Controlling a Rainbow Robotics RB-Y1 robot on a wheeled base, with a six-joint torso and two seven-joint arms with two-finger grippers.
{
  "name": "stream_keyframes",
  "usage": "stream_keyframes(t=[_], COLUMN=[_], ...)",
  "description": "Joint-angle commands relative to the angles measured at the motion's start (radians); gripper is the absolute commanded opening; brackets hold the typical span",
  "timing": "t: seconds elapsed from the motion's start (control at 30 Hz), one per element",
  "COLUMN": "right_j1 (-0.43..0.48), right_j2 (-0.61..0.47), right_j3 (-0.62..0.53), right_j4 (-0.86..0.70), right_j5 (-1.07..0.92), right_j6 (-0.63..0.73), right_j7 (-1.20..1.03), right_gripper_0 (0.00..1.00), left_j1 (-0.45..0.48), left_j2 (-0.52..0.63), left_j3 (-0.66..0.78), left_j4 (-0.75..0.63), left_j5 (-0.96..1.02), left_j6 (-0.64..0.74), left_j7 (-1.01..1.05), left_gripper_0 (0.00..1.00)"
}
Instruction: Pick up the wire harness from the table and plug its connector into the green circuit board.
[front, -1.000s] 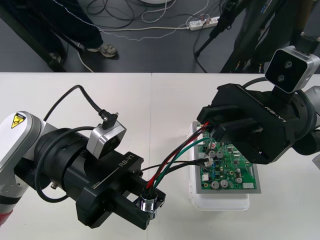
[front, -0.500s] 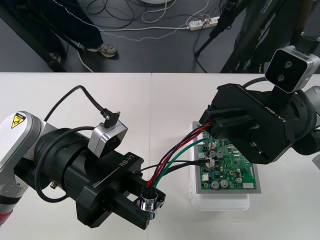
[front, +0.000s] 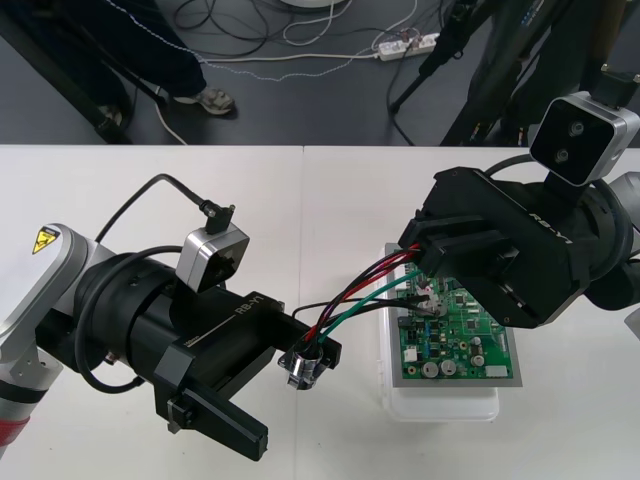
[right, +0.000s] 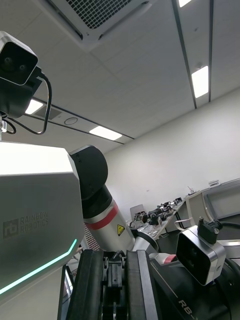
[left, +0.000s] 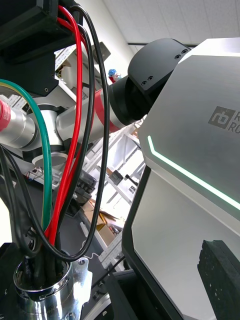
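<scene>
Right pincer (front: 421, 260) is closed on the harness (front: 352, 300) at its plug end, high above the board (front: 466, 336). Left pincer (front: 291, 397) stands open, the socket (front: 303, 367) against one finger.

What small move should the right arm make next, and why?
Probably ease the right gripper off to the right, carrying the harness away from the left gripper. It is shut on the wire harness high above the green circuit board, and I cannot tell that the plug is seated. The left gripper stands open beside the metal socket, so the wires should not pull back.
</scene>
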Motion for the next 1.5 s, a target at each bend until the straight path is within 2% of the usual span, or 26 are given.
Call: stream_keyframes(t=[0.03, 0.23, 0.57, 0.8, 1.03, 1.3, 1.5], right_j1=[-0.022, -0.013, 0.026, 0.073, 0.118, 0.162, 0.182], right_j2=[0.012, 0.006, -0.057, -0.126, -0.160, -0.175, -0.175], right_j3=[0.002, 0.002, 0.000, -0.052, -0.112, -0.188, -0.190], right_j4=[-0.009, -0.009, -0.009, -0.009, -0.009, -0.009, -0.043], right_j5=[-0.013, -0.015, -0.069, -0.081, -0.081, -0.009, 0.022], right_j6=[0.002, -0.004, -0.038, -0.070, -0.078, -0.040, 0.054], right_j7=[-0.037, -0.034, -0.028, -0.012, -0.008, 0.014, 0.038], right_gripper_0=[0.00, 0.00, 0.00, 0.00, 0.00, 0.00, 0.00], left_j1=[-0.037, -0.043, -0.040, -0.023, -0.022, -0.022, -0.037], left_j2=[-0.020, -0.020, 0.003, 0.120, 0.174, 0.213, 0.217], left_j3=[-0.004, 0.016, 0.130, 0.142, 0.159, 0.162, 0.161], left_j4=[-0.010, -0.010, -0.046, -0.068, -0.068, -0.068, -0.068], left_j5=[0.011, 0.000, -0.046, -0.020, -0.015, -0.012, -0.043], left_j6=[-0.032, -0.032, -0.032, -0.032, -0.029, 0.147, 0.249], left_j7=[0.052, 0.050, 0.042, 0.022, 0.001, -0.082, -0.160], left_gripper_0=[1.00, 1.00, 1.00, 1.00, 1.00, 1.00, 1.00])
